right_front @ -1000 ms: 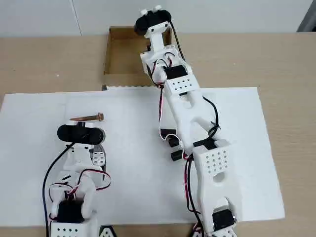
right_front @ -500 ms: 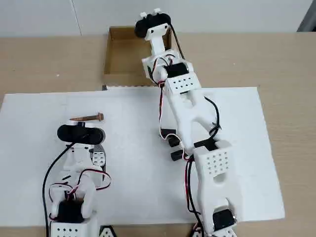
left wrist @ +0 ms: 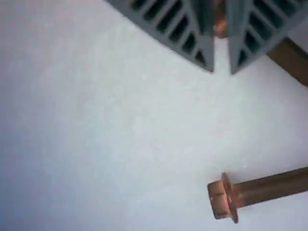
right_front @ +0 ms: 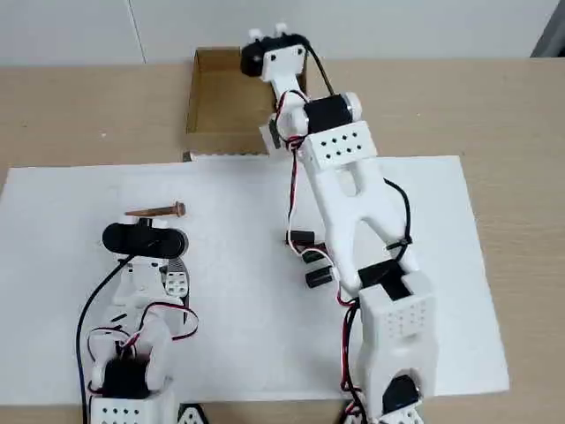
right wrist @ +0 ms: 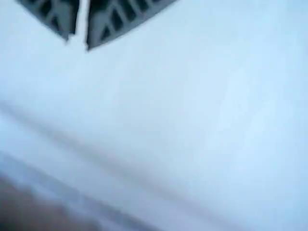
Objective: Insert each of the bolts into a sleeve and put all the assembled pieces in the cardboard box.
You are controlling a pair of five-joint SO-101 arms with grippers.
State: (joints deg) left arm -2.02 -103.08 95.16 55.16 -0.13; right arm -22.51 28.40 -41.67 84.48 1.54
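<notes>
Now right arm (right_front: 340,177) swinging, wrist rolling by cardboard box (right_front: 212,97); right fingers (right wrist: 120,14) pinched shut, empty; left fingers (left wrist: 168,29) shut beside bolt (left wrist: 260,190), needing opening across shank.

One of the bolts: copper-coloured, flanged head, plain shank. It lies flat on its side on the white sheet (right_front: 229,291), in the left half, head to the right and shank pointing left, roughly parallel to the sheet's far edge. The cardboard box (right_front: 192,97) is brown, shallow and open-topped. It sits upright on the surface (right_front: 79,106) just past the sheet's far edge, left of centre, well apart from the bolts. Its right side is hidden.
</notes>
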